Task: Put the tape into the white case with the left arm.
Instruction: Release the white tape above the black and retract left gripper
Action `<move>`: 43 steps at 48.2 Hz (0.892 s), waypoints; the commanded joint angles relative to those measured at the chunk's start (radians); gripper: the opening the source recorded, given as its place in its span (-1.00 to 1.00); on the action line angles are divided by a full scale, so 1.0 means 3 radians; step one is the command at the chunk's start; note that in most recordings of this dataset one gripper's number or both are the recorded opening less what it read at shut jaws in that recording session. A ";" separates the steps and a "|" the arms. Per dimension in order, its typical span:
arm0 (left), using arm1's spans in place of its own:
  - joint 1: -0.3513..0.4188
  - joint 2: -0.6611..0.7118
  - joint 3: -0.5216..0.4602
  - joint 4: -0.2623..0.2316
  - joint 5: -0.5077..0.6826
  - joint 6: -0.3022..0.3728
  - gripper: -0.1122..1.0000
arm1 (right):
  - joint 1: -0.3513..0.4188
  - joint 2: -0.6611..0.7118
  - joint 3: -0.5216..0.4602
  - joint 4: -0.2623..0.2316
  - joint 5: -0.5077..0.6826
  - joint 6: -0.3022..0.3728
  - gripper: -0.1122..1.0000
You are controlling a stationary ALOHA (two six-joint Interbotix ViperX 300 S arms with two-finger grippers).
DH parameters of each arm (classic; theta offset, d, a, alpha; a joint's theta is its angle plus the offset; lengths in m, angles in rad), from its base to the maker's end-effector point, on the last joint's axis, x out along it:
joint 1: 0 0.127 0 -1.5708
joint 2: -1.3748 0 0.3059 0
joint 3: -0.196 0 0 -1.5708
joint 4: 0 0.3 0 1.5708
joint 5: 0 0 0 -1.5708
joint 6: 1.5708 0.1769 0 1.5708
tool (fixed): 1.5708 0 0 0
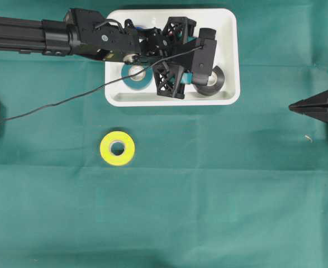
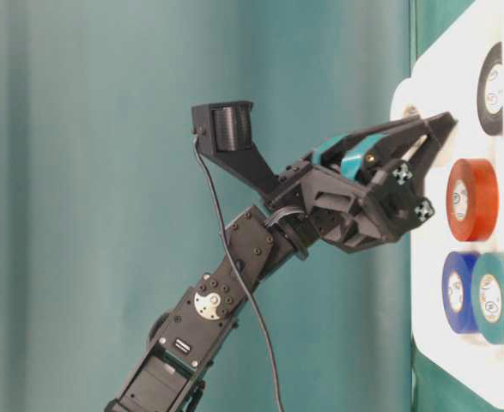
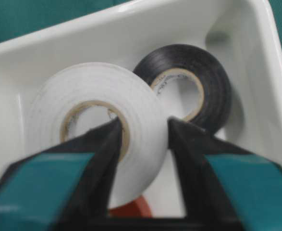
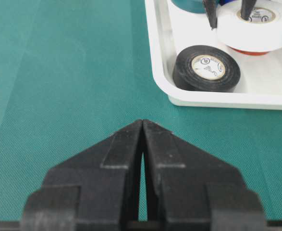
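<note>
Inside the white case (image 3: 256,57), the left gripper (image 3: 143,130) straddles a white tape roll's (image 3: 131,101) wall, fingers parted; the right gripper's (image 4: 143,122) tips meet.

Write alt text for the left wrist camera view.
Two black, teal-strapped fingers straddle the wall of a white tape roll, one inside its core, one outside. It sits in a white plastic tray beside a black tape roll.

A roll of white tape (image 3: 97,125) is sitting tilted inside the large shallow white plastic case (image 1: 231,50), resting partly on a red roll, with one finger (image 3: 107,144) of the black left arm (image 1: 52,34) poking through its core.
</note>
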 commanded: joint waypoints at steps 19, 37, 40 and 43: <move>0.0010 -0.0302 0.0066 -0.0010 -0.0041 -0.0020 0.83 | -0.0010 0.0020 -0.0036 -0.0010 -0.0041 0.0005 -0.97; -0.0092 -0.0890 0.0629 -0.0020 -0.0056 -0.0133 0.83 | -0.0010 0.0020 -0.0031 -0.0010 -0.0046 0.0005 -0.97; -0.0133 -0.1012 0.0762 -0.0020 -0.0087 -0.0189 0.83 | -0.0010 0.0020 -0.0031 -0.0010 -0.0046 0.0005 -0.97; -0.0169 -0.1099 0.0864 -0.0020 -0.0123 -0.0230 0.83 | -0.0010 0.0020 -0.0031 -0.0010 -0.0046 0.0005 -0.97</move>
